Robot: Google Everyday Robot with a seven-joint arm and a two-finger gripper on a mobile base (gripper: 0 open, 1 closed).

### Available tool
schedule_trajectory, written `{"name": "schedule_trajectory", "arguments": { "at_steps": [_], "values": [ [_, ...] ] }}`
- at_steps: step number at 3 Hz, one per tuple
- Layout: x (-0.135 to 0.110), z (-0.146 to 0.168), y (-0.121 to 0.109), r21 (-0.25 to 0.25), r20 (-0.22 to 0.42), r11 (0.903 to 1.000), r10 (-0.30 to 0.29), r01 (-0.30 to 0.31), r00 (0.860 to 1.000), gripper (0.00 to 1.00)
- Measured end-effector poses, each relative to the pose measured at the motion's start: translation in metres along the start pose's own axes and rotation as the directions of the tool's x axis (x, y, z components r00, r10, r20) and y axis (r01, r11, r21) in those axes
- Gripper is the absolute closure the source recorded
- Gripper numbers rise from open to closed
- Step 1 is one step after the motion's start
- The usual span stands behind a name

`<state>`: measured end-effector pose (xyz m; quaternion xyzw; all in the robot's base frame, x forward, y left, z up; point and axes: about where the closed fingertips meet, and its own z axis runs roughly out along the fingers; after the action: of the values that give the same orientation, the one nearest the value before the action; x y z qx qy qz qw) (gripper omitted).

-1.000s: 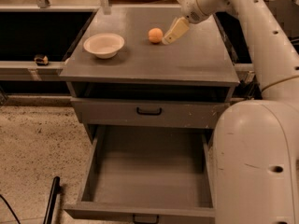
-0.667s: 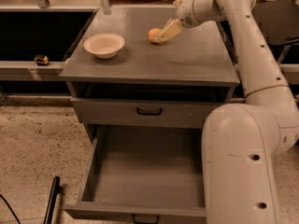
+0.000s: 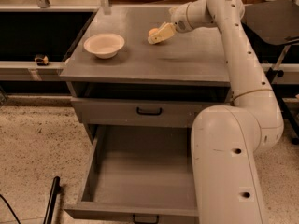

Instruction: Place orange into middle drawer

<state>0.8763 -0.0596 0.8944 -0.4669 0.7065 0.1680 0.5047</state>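
The orange [image 3: 152,31] sits on the grey cabinet top [image 3: 187,59], toward the back and right of the bowl; only its left part shows. My gripper [image 3: 159,34] is right at the orange, reaching in from the right and covering most of it. The middle drawer [image 3: 140,171] is pulled open below, with a bare grey floor and a black handle on its front edge [image 3: 145,217]. My white arm runs down the right side and hides the drawer's right wall.
A shallow beige bowl [image 3: 104,45] stands on the left of the cabinet top. The upper drawer front [image 3: 149,111] with a black handle is shut. A black rod [image 3: 50,204] lies on the floor at lower left. A dark chair [image 3: 271,13] stands at the right.
My gripper has moved left from beside the orange to right over it, so the orange is now mostly covered. The orange has stayed in about the same place.
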Motion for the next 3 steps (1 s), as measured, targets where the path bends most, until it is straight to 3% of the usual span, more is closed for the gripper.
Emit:
{"name": "schedule_trajectory", "arguments": {
  "at_steps": [2,3],
  "values": [
    [0.012,0.021,0.001,-0.008,0.049,0.9994,0.033,-0.033,0.998,0.00],
    [0.020,0.027,0.001,-0.004,0.038,0.9991,0.042,-0.042,0.998,0.00]
  ]
}}
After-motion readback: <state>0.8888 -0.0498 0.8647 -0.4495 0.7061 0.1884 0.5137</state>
